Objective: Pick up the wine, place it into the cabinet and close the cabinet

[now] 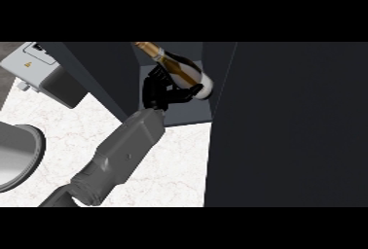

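Note:
The wine bottle [181, 66] is dark with a gold foil neck. It lies tilted inside the open dark cabinet [188, 114], neck toward the upper left and pale base toward the lower right. My left hand [159, 92] reaches into the cabinet from the lower left. Its fingers and thumb curl round the lower body of the bottle. The cabinet's open door [287, 126] fills the right half of the view as a large dark panel. Whether the bottle rests on the cabinet floor I cannot tell. My right hand does not show.
A grey box-shaped appliance [43, 73] stands at the upper left beside the cabinet's left wall [108, 73]. A round grey metal vessel [16, 155] sits at the left edge on the white marble counter [72, 131].

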### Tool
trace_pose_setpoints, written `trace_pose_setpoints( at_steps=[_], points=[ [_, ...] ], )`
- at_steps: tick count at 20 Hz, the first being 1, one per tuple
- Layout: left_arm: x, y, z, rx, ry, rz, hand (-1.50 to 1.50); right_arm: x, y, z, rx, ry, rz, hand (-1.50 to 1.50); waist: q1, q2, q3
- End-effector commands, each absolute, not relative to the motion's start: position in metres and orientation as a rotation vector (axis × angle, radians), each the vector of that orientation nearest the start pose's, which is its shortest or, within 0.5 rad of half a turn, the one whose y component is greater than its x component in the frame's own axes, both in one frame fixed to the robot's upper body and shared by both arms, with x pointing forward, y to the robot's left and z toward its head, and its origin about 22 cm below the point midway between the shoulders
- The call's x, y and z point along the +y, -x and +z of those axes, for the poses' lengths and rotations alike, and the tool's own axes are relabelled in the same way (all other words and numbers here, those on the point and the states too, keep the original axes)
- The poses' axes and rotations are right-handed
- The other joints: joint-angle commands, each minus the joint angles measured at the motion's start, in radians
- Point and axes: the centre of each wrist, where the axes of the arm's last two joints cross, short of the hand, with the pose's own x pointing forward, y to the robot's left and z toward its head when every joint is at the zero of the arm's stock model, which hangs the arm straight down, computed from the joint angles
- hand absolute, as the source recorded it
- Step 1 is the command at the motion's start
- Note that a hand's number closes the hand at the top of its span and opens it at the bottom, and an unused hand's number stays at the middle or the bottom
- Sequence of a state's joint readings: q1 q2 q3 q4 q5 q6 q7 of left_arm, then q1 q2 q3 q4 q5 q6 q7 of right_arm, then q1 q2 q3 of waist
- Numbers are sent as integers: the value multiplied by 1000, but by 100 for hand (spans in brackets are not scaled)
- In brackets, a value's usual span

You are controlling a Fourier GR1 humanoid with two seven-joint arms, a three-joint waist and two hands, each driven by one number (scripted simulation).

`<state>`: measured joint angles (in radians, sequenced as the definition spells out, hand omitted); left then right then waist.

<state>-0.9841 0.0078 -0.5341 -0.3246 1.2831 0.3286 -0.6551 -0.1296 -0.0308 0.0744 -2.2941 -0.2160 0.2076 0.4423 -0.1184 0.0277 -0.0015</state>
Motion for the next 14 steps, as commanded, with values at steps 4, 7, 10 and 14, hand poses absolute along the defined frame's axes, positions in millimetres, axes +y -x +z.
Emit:
trace_pose_setpoints(
  at_steps=[4,7,10,14],
  points=[
    [76,-382,-15,-1550,220,484,150,-203,-191,183,-1957,-397,353,-150,-26,2,0],
    [70,-389,0,-1571,238,531,150,-204,-192,182,-1946,-399,331,-150,-18,1,0],
    [71,-385,-6,-1559,213,554,-150,-201,-190,177,-1936,-392,334,-150,-13,1,0],
    [70,-391,0,-1588,185,568,-150,-202,-188,182,-1945,-401,353,-150,-18,6,0]
  ],
)
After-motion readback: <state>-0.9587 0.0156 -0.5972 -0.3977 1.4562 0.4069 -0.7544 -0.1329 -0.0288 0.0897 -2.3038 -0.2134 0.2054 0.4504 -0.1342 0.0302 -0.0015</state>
